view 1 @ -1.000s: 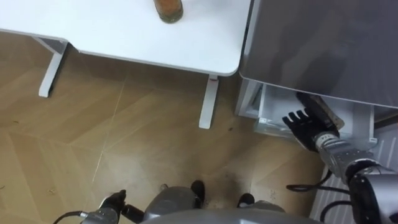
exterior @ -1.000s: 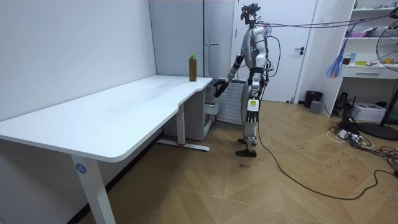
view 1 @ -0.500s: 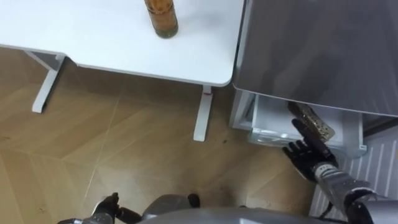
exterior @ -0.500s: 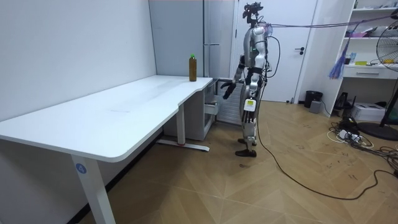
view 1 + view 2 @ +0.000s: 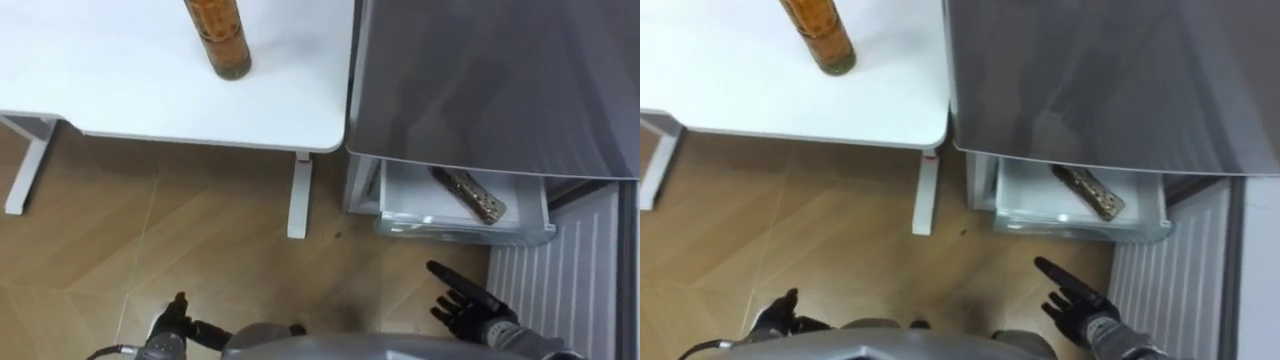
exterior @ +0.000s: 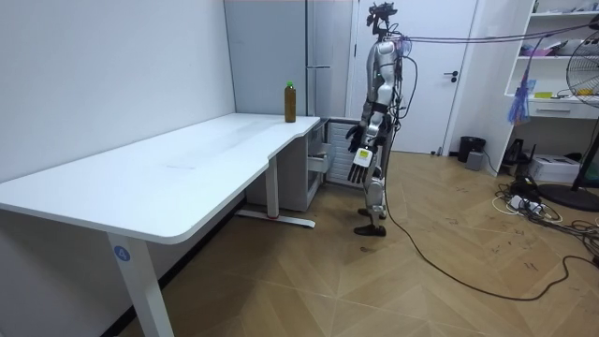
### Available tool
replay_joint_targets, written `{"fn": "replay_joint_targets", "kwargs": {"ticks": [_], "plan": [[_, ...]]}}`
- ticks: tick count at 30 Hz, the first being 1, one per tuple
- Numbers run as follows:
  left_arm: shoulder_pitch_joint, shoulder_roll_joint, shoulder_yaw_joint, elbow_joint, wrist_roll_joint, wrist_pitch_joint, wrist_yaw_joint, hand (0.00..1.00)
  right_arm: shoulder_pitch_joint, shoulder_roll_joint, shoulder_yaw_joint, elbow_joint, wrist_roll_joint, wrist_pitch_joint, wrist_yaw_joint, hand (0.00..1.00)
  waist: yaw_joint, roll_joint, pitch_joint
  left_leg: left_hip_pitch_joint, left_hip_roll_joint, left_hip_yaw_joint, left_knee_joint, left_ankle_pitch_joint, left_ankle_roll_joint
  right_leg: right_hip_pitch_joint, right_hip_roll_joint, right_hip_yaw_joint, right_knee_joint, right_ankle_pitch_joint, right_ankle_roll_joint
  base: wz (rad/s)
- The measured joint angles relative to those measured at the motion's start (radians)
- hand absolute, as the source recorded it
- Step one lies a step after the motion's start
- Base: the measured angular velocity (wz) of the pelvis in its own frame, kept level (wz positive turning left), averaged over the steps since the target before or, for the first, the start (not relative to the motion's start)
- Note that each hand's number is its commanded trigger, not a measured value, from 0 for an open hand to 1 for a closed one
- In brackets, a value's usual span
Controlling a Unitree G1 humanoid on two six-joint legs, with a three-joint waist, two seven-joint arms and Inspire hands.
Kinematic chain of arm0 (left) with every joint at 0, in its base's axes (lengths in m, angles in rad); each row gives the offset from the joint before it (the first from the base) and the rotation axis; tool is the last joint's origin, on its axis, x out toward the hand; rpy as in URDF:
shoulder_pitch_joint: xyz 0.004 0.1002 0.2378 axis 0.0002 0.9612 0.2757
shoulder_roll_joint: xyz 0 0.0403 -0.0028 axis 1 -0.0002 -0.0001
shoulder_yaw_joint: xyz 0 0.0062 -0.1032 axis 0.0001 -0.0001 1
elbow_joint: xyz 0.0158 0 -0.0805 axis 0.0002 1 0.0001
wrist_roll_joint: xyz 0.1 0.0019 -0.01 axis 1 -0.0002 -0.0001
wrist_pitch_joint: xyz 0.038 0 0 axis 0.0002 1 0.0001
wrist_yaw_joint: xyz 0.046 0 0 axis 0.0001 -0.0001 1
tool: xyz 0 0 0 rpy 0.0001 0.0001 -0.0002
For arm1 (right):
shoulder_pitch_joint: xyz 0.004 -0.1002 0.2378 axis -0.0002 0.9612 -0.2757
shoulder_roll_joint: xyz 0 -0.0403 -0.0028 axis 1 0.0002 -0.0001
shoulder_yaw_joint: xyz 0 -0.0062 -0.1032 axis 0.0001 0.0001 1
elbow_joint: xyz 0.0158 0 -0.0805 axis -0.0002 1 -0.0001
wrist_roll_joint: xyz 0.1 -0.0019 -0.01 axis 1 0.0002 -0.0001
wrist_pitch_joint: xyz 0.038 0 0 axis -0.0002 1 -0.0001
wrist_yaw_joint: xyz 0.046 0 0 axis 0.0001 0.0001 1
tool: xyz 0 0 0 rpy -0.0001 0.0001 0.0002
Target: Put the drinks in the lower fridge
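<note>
Right hand (image 5: 472,312) hangs low at the robot's right side, at about thigh height, with its fingers spread and straight and nothing in them. It points forward toward the open drawer (image 5: 450,228) at the foot of the grey fridge (image 5: 490,80), and sits near the drawer's front edge but clear of it.

One drink, the lying bottle (image 5: 468,194), already rests on its side inside that drawer. Its long axis runs diagonally, from the back left toward the front right.

The other drink, the standing bottle (image 5: 217,38), is upright on the white table (image 5: 120,90), close to the table's rounded corner next to the fridge. Amber liquid shows through its side, and in the room view it has a green cap. Its long axis is vertical, so it would be gripped around the side rather than from above.

From the right hand, this bottle lies well ahead and far to the robot's left, across the front of the fridge.

Left hand (image 5: 168,322) hangs low on the robot's left side, over the floor in front of the table. It is open.

The standing bottle is almost straight ahead of the left hand, so the left arm looks to have the shorter and more direct reach. Either arm would have to rise from about thigh height to table height.
</note>
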Motion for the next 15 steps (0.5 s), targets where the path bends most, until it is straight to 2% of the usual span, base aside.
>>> {"fn": "replay_joint_targets", "kwargs": {"ticks": [1, 8, 11, 15], "plan": [[0.001, 0.000, 0.009, 0.000, 0.003, 0.000, -0.001, 0.00, 0.001, 0.000, 0.005, -0.005, -0.042, 0.000, -0.001, 0.00, 0.000, 0.000, 0.0002, 0.001, 0.007, 0.000, 0.002, -0.003, 0.000, -0.001, 0.003, 0.006, 0.000, 0.000, 0.000, -0.16], [0.017, -0.003, 0.023, -0.002, 0.008, 0.002, -0.005, 0.00, 0.007, 0.000, 0.021, -0.027, -0.368, -0.026, -0.032, 0.00, -0.029, 0.004, -0.0009, 0.015, 0.007, 0.000, 0.009, -0.005, -0.003, 0.016, 0.008, 0.008, -0.001, 0.002, -0.003, -0.02], [0.014, -0.004, 0.025, -0.001, 0.028, -0.001, -0.005, 0.00, 0.009, 0.000, 0.066, -0.029, -0.513, -0.038, -0.033, 0.00, -0.024, 0.004, -0.0016, 0.031, 0.008, 0.003, 0.007, -0.006, -0.005, 0.025, 0.011, 0.024, -0.002, 0.002, -0.004, -0.05], [0.015, -0.004, 0.032, -0.001, 0.028, -0.005, -0.005, 0.00, 0.017, 0.000, 0.085, -0.032, -0.599, -0.045, -0.033, 0.00, -0.022, 0.004, -0.0015, 0.047, 0.008, 0.010, 0.001, -0.009, -0.006, 0.035, 0.013, 0.035, -0.002, 0.002, -0.004, -0.12]]}}
